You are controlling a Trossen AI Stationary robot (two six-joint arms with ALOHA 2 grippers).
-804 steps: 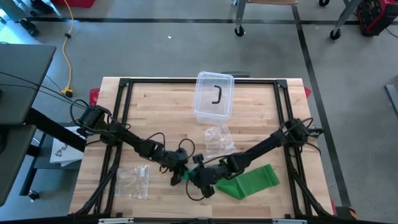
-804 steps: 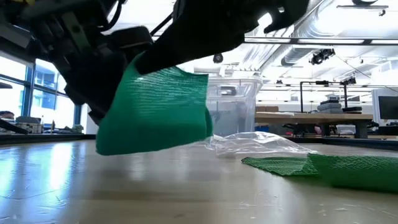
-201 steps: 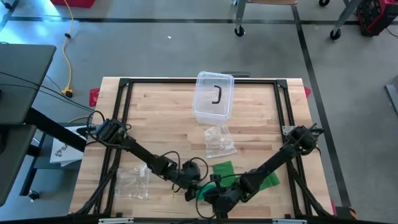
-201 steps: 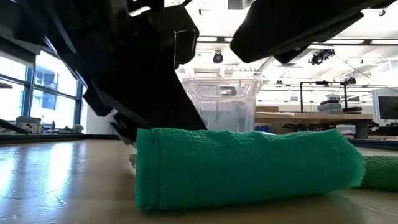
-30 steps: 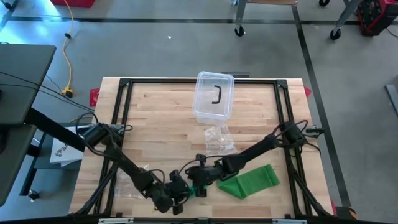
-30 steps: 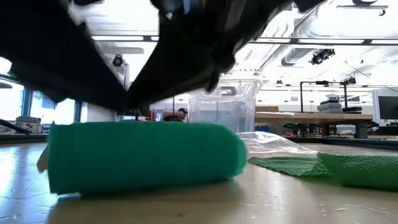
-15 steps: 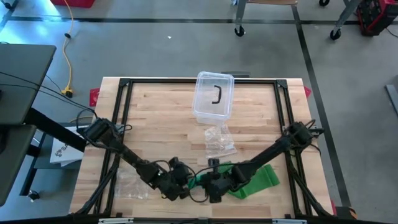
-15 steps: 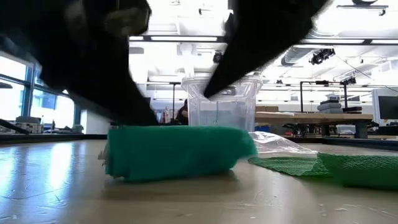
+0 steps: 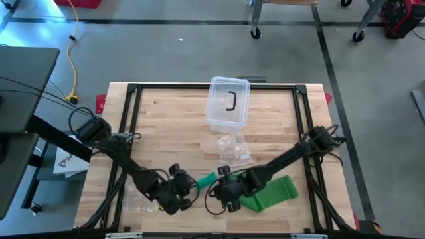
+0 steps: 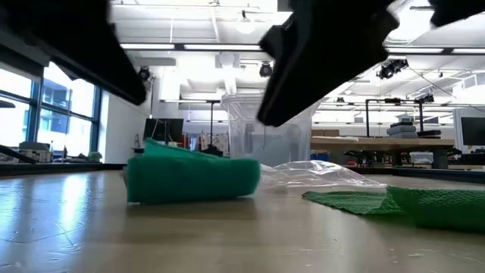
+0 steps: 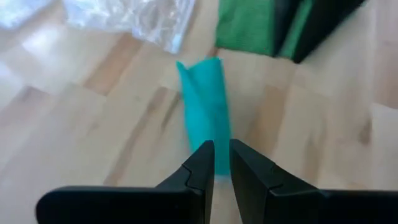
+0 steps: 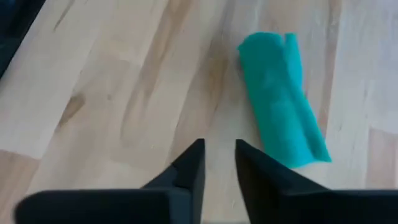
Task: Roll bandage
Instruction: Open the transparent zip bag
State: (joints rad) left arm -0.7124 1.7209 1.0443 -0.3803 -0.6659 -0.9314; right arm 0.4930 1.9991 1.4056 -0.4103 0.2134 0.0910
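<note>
Left end effector (image 11: 216, 163) hovers over the near end of the rolled green mesh bandage (image 11: 205, 115), its two dark fingers set close with only a narrow slit between them and nothing gripped. From above, this left end effector (image 9: 178, 190) sits at the front of the worktop, just left of the roll. Right end effector (image 12: 215, 163) likewise shows a narrow gap between its fingers and holds nothing; in its wrist view the rolled green mesh bandage (image 12: 283, 98) lies free on the wood, off to one side of the fingers. In the high view the right end effector (image 9: 222, 189) is just right of the roll.

Between the two end effectors, the rolled green mesh bandage (image 9: 205, 179) lies slanted on the light wooden worktop (image 9: 172, 126). In the low view the roll (image 10: 193, 178) rests flat, looking loosely wound with an uneven top edge, and both arms are lifted above it.

Beyond the right end effector, a loose flat piece of green mesh bandage (image 9: 271, 192) lies spread on the worktop. A crumpled clear plastic wrapper (image 9: 234, 148) lies near the middle, and another clear plastic wrapper (image 9: 136, 196) sits at the front left, partly under the left arm. A clear plastic lidded box (image 9: 228, 103) stands at the far edge.
</note>
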